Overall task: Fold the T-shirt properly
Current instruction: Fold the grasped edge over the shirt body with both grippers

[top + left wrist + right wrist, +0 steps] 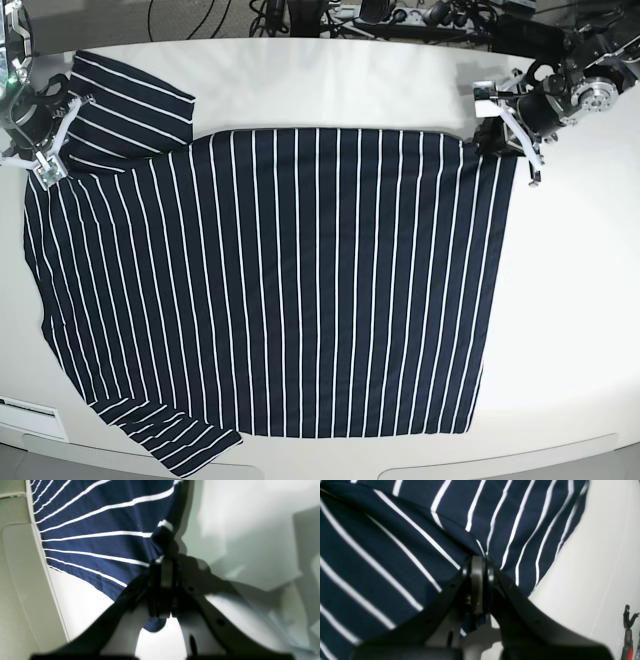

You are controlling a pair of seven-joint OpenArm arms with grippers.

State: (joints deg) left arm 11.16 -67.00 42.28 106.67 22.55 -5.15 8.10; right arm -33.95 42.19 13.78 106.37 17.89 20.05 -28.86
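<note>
The T-shirt (290, 290), dark navy with thin white stripes, is held up off the white table (570, 300) at its far edge by both grippers, its sleeves toward the left and its hem toward the right. At the far right corner of the hem, my left gripper (487, 135) is shut on the cloth; in the left wrist view the fingertips (163, 562) pinch a bunched corner of the T-shirt (100, 525). My right gripper (47, 168) sits at the far left by the upper sleeve, and its jaws (478, 560) are shut on a raised fold of the T-shirt (382, 555).
Cables and a power strip (400, 15) run along the table's far edge. Pliers with a red handle (628, 632) lie off the shirt in the right wrist view. The table edge (50, 580) runs close to the left gripper. A white label (30, 410) marks the front left rim.
</note>
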